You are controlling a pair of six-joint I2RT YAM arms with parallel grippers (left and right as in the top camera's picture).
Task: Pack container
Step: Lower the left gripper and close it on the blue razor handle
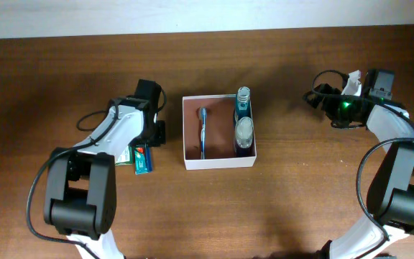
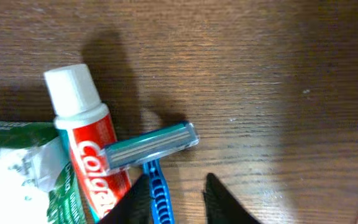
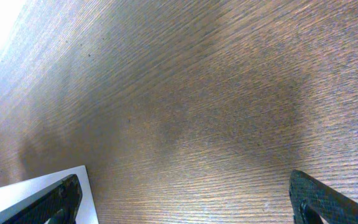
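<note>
Straddling blue razor left of container with narrowly parted left gripper; gaping wide with right gripper.

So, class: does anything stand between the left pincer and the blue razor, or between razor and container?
Nothing visible does. The left pincer straddles the blue razor at its handle; only bare table separates it from the container. The toothpaste tube rests against its head.

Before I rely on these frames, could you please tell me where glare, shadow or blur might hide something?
Overhead: even, sharp light; only a green lamp on the right arm glares. Left wrist: the toothpaste tube throws a dark shadow, the razor is crisp, the fingers are featureless black. Right wrist: top left corner blown out white, a broad soft shadow across the table.
</note>
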